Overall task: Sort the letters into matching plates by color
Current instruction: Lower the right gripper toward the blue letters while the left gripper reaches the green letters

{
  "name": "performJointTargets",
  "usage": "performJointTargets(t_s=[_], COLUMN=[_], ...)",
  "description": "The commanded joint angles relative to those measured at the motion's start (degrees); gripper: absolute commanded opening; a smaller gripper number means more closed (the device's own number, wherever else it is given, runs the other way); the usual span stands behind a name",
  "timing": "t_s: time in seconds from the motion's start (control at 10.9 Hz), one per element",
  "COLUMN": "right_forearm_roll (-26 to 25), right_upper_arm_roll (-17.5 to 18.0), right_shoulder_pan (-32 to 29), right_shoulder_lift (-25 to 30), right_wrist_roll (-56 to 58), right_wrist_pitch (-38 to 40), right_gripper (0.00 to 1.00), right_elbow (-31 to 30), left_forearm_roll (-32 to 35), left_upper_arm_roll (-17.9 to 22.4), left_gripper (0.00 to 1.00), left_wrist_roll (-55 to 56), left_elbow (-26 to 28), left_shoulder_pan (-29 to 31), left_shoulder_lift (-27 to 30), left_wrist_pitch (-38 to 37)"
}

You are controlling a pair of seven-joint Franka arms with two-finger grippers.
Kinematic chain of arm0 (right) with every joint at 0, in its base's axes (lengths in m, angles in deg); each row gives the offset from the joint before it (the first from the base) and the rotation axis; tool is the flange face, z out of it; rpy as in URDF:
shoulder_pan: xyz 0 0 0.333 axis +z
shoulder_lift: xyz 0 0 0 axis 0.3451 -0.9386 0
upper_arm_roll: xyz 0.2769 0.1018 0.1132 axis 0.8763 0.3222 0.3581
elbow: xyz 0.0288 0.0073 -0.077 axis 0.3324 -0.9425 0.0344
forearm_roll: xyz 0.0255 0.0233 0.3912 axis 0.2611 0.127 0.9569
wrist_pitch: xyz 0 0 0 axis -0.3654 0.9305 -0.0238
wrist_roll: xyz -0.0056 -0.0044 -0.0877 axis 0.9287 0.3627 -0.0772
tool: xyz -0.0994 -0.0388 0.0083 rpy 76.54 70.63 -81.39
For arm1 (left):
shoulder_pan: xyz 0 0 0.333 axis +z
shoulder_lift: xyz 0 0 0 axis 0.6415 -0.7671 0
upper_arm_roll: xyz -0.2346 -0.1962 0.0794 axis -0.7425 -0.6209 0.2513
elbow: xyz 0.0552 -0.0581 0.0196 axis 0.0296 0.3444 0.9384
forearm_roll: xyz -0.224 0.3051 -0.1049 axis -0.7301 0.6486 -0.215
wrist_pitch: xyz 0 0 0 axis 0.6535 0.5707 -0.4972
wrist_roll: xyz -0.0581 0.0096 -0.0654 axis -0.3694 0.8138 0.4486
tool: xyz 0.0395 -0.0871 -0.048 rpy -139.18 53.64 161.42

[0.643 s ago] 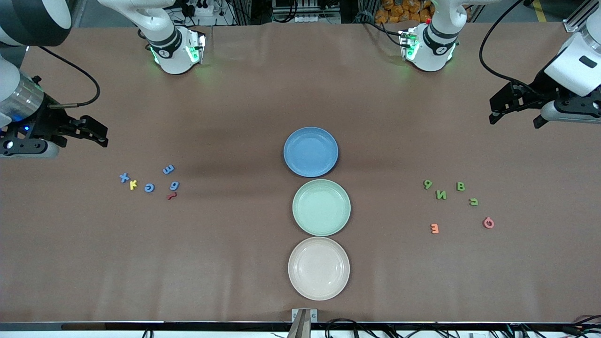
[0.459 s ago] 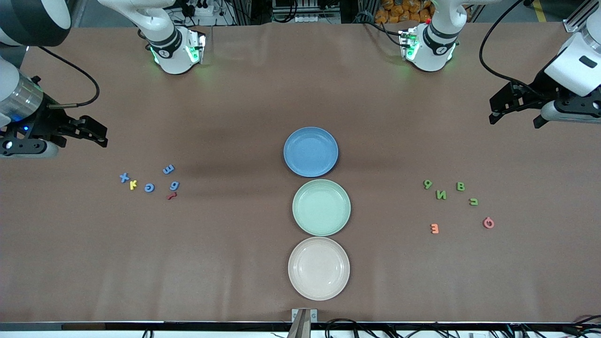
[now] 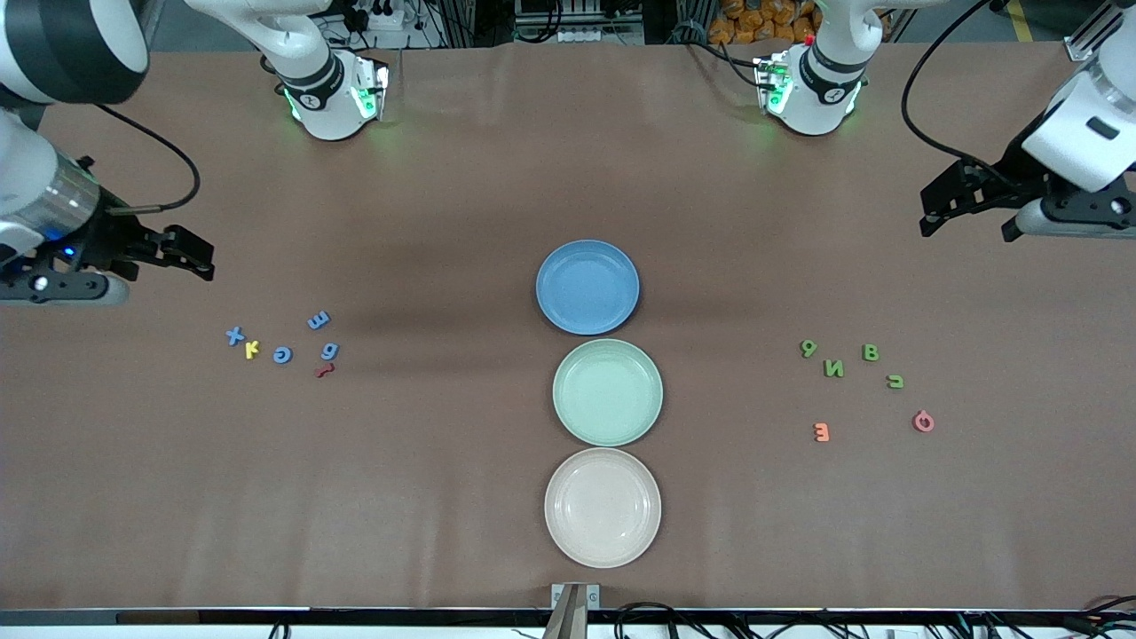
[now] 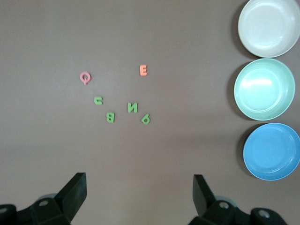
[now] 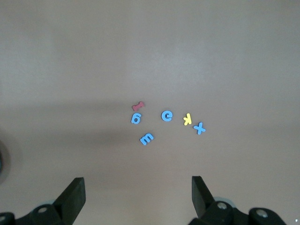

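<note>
Four small flat blue letters [image 3: 282,355] lie with yellow [image 3: 252,350] and dark red [image 3: 325,370] ones toward the right arm's end; four green letters [image 3: 834,367] toward the left's. I hold both grippers, right [image 3: 191,256] and left [image 3: 942,202], spread open and empty above bare table.

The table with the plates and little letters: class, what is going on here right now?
Sorting has not started. Three plates, blue, green and cream, sit empty mid-table. Blue letters lie with a yellow and a dark red one at the right arm's end, green letters with an orange and a pink one at the left arm's end. The right claw and left claw hover open, holding nothing.
</note>
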Motion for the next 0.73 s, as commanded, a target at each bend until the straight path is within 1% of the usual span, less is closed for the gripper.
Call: performJointTargets(t_s=[0.0, 0.09, 0.37, 0.46, 0.64], right_forearm_roll=[0.22, 0.22, 0.13, 0.13, 0.13], right_upper_arm_roll=[0.19, 0.19, 0.10, 0.10, 0.10], right_shoulder_pan=[0.54, 0.54, 0.45, 0.37, 0.28], right_shoulder_lift=[0.40, 0.48, -0.13, -0.83, -3.81], right_wrist_roll=[-0.17, -0.26, -2.98, -4.03, -7.10], right_wrist_pitch=[-8.24, -12.19, -22.91, -27.48, -36.79], right_gripper=[1.00, 1.00, 1.00, 1.00, 1.00], right_elbow=[-10.51, -13.94, -22.91, -26.08, -31.00], left_forearm_roll=[-0.53, -0.53, -0.09, 0.43, 0.44], left_upper_arm_roll=[-0.90, -0.90, -0.90, -0.99, -1.16], left_gripper=[1.00, 1.00, 1.00, 1.00, 1.00], left_wrist_roll=[2.90, 2.81, 2.28, -0.07, -9.71], left_elbow=[3.97, 5.46, 14.15, 17.31, 20.58], left_shoulder_pan=[0.67, 0.67, 0.67, 0.76, 0.76], left_shoulder_lift=[-0.38, -0.55, 0.14, 0.49, 0.41], left_wrist_pitch=[0.27, 1.14, 9.64, 13.24, 15.03])
